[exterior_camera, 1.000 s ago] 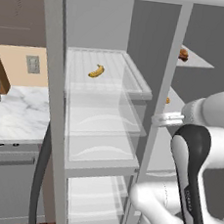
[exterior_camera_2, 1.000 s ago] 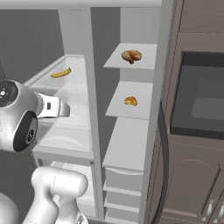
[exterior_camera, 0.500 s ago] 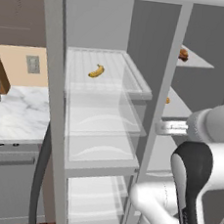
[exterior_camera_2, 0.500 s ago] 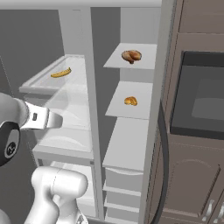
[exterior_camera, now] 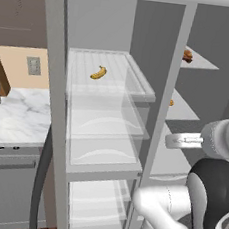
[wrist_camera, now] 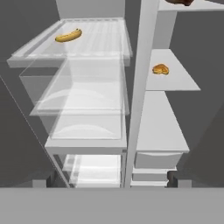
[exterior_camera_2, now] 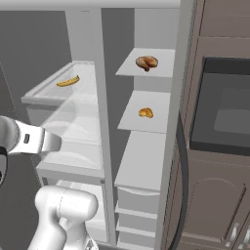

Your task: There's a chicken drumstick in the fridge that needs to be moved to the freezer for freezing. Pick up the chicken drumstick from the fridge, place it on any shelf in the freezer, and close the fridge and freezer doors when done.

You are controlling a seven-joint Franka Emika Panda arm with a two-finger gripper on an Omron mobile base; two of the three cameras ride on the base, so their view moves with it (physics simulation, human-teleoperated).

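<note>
My gripper stands wide open and empty, its two dark fingertips spread far apart at the bottom of the hand view — nothing lies between them. It points at the grey divider between the two open compartments, well short of any shelf.

To the left of the divider is the fridge, with clear glass shelves and translucent drawers. A yellow banana lies on its top glass shelf, toward the back left.

To the right is the freezer, narrower, with solid pale-grey boards. The chicken drumstick — lumpy, golden-brown — rests on the uppermost shelf of this compartment, apart from me and above my hand. In the hand view only its lower edge shows at the top margin, so its exact pose there I cannot tell. One board down sits a smaller orange item, near the middle of its shelf. Below that come a bare board and stacked drawers.

In the left base view, a marble counter adjoins the unit; in the right base view, dark wood cabinetry with a built-in oven.
</note>
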